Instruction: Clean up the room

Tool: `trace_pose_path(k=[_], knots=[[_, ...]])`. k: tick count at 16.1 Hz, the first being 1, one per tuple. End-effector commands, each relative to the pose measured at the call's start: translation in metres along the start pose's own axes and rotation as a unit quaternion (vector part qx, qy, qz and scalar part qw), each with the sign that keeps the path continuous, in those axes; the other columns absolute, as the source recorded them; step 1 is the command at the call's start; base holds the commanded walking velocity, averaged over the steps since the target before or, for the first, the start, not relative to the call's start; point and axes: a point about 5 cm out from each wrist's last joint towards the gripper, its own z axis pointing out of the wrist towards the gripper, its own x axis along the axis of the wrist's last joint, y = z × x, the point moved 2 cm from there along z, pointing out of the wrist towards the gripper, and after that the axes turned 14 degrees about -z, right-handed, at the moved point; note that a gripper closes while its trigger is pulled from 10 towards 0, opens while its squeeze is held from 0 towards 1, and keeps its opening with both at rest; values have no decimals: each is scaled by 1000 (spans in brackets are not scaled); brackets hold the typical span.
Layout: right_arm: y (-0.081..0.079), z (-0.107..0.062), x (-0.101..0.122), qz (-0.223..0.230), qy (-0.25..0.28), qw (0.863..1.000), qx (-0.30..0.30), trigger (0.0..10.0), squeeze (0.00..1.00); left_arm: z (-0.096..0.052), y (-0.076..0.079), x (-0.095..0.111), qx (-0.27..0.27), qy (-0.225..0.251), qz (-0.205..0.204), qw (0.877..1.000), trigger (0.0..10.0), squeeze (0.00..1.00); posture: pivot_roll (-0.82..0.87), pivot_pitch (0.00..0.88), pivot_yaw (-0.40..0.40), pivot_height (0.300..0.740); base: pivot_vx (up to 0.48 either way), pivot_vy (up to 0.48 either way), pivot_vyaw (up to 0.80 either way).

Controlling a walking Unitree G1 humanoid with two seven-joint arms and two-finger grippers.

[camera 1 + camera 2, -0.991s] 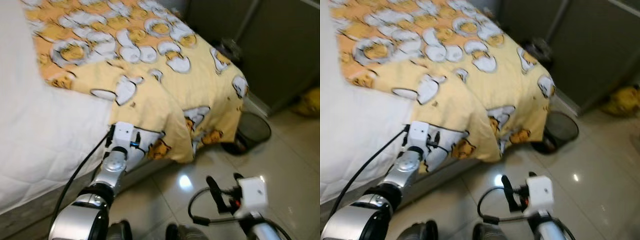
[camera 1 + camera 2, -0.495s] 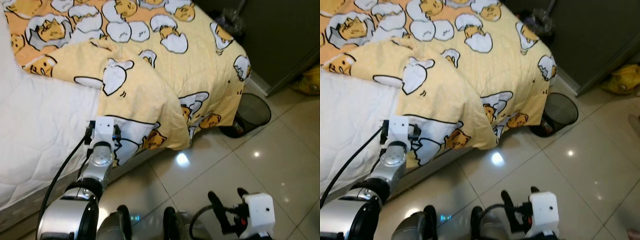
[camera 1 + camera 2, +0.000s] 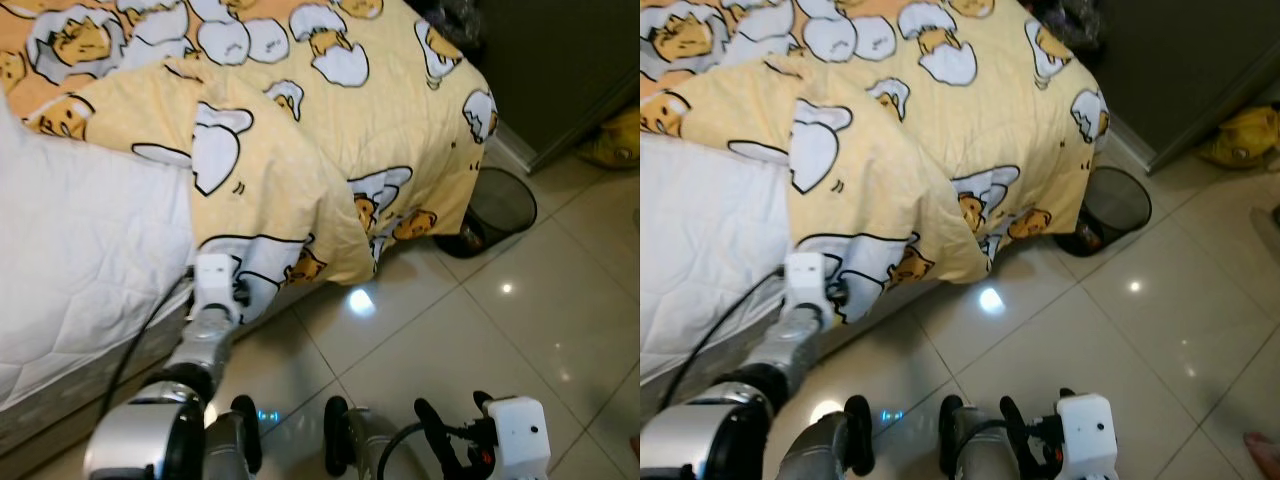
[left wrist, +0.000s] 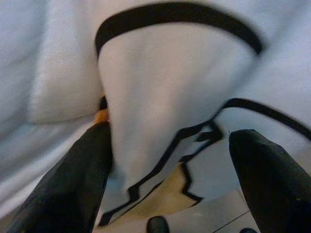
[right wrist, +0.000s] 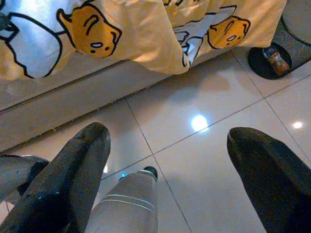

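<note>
Since the earlier frames the head camera has tilted down and the whole scene has slid up; the left arm has moved down at the bed edge, and the right arm has dropped lower in view.

Right gripper [image 5: 167, 174] hangs low over the tiled floor [image 3: 470, 330], fingers spread wide, nothing between them. Its finger bases are cut off at the wrist picture's lower edge. One robot leg [image 5: 129, 206] shows under it.

Left gripper [image 4: 170, 179] is at the hanging edge of the yellow egg-print blanket [image 3: 330, 150], fingers wide apart, a fold of the blanket lying between them. One finger [image 4: 82, 170] touches the cloth; whether the other touches it, cannot tell, and there is no pinch. From the head view the fingers are hidden behind the wrist block [image 3: 213, 272].

The blanket drapes over the foot corner of the bed and hangs nearly to the floor, partly folded back over the white quilted mattress [image 3: 80, 260].

Beyond the bed corner a black mesh waste bin [image 3: 495, 205] stands on the tiles, just beside the blanket hem, with some litter inside, too small to identify. A yellow object [image 3: 612, 140] lies by the dark cabinet [image 3: 560, 60], cut off at the frame edge.
</note>
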Motion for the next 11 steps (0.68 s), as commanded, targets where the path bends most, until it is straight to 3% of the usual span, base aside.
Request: trace_pose_path(k=[1,6,9,11], knots=[[3,-1,-1,1,-7,1000,-9,10000,0,-1,-5,-8,11,-23,-7,1000,0,0,-249,307,-122,740,0,0,0],[8,11,1,5,-2,1000,-20,10000,0,2,-6,3,1,-12,1,1000,0,0,-235,280,-101,740,0,0,0],[17,15,5,2,5,999,-35,10000,0,0,4,-4,-31,-23,6,999,0,0,-267,254,-88,740,0,0,0],[23,13,5,-6,3,999,-39,10000,0,-1,13,-8,-55,-28,40,997,0,0,-285,237,-103,740,0,0,0]])
